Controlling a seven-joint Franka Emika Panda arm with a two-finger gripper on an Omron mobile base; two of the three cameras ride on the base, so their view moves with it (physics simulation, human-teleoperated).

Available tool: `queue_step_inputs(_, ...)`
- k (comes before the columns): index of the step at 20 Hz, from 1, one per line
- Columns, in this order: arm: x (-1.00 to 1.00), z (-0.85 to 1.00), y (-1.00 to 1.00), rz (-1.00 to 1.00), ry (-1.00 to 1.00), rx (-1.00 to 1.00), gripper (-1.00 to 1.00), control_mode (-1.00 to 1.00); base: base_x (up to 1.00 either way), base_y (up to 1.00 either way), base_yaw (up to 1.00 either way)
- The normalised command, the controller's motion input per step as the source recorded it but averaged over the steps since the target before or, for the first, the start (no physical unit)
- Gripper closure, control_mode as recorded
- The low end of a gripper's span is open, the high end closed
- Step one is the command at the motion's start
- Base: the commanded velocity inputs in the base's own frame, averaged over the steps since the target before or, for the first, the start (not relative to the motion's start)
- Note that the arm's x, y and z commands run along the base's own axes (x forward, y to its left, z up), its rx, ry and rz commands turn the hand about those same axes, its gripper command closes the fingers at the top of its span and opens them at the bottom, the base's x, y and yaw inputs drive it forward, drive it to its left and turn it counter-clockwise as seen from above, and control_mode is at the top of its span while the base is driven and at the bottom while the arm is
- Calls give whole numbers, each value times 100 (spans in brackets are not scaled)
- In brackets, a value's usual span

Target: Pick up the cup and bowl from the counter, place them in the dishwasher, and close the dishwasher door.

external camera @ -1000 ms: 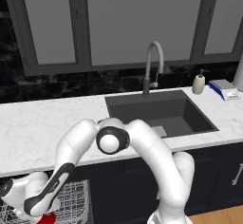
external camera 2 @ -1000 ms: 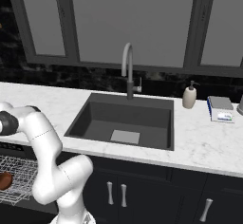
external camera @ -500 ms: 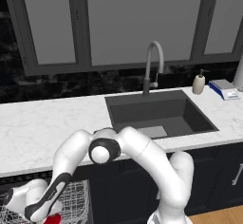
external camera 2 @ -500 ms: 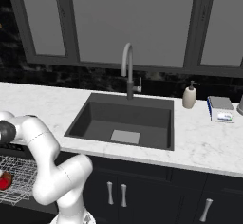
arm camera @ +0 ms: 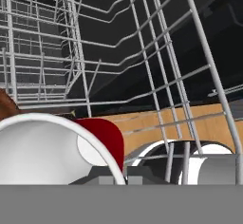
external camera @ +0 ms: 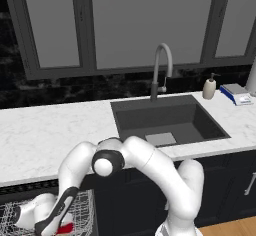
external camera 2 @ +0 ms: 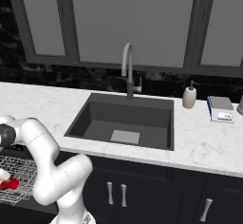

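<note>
we see the red cup point(arm camera: 102, 140), white inside, lying tilted low in the dishwasher's white wire rack point(external camera: 82, 212) near its front edge. a brown sliver of the bowl point(arm camera: 6, 105) lies just beside it. the marble counter point(external camera: 45, 135) runs above.

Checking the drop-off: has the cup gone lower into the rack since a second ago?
No. In the left base view the cup has moved right across the dishwasher rack, in the gripper.

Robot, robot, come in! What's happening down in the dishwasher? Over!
Jaws shut on the cup, low inside the white wire rack. Bowl's brown edge just beside it. Rack wires close around the hand. Dishwasher door not closed yet.
</note>
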Motion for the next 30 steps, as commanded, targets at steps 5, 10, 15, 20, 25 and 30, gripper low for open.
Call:
queue_step_inputs(5, 31, -20, -46, 0, -2, 1, 100, -100, 0, 0, 0)
queue_step_inputs(10, 49, 0, -13, 0, 0, 0, 100, -100, 0, 0, 0)
queue_step_inputs(15, 9, -9, 0, 0, 0, 0, 100, -100, 0, 0, 0)
queue_step_inputs(20, 2, -27, 0, 0, 0, 0, 100, -100, 0, 0, 0)
queue_step_inputs(25, 20, -32, 0, 0, 0, 0, 100, -100, 0, 0, 0)
queue_step_inputs(30, 3, -20, 0, 0, 0, 0, 100, -100, 0, 0, 0)
